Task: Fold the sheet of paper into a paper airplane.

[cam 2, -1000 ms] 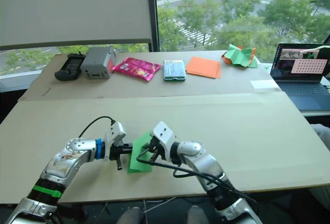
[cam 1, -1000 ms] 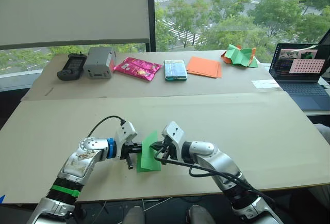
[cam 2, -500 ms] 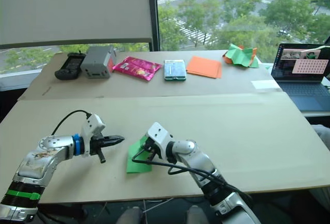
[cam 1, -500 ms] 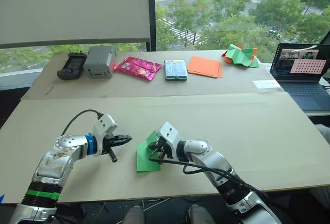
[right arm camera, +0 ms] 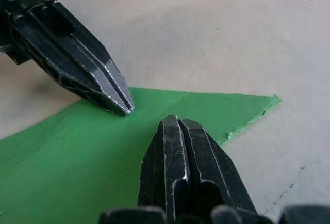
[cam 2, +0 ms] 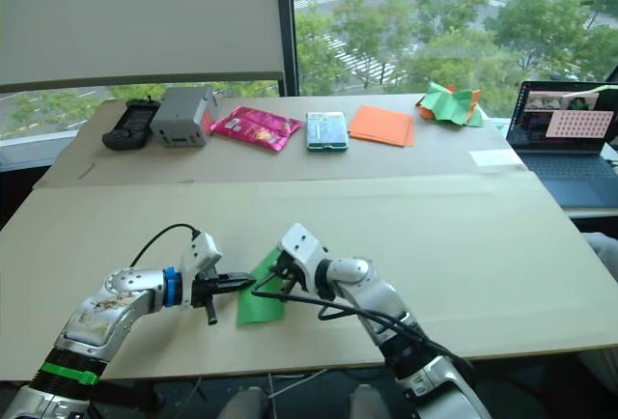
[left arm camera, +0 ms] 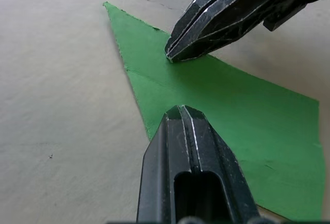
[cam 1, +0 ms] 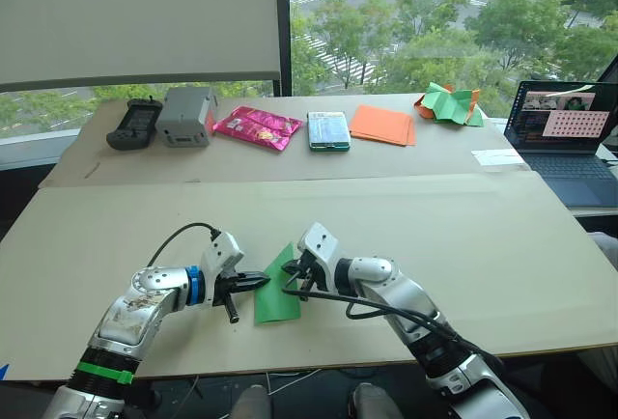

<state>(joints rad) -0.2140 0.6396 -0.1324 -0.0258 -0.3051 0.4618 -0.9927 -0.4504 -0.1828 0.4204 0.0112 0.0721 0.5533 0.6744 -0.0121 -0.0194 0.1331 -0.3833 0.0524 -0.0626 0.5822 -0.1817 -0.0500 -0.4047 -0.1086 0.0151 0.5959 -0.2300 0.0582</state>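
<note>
Two closed grippers [cam 1: 263, 282] [cam 1: 290, 283] tip-down on sheet of paper [cam 1: 277, 291].

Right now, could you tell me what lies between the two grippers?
Only the green sheet of paper: the left gripper and right gripper meet tip to tip over it, as both wrist views show.

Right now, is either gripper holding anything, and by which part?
Nothing is gripped. Both the left gripper and the right gripper are shut, tips pressing down on the sheet of paper near its pointed end.

sheet of paper [cam 1: 276, 288] | bright green pointed wedge | flat on table
</note>
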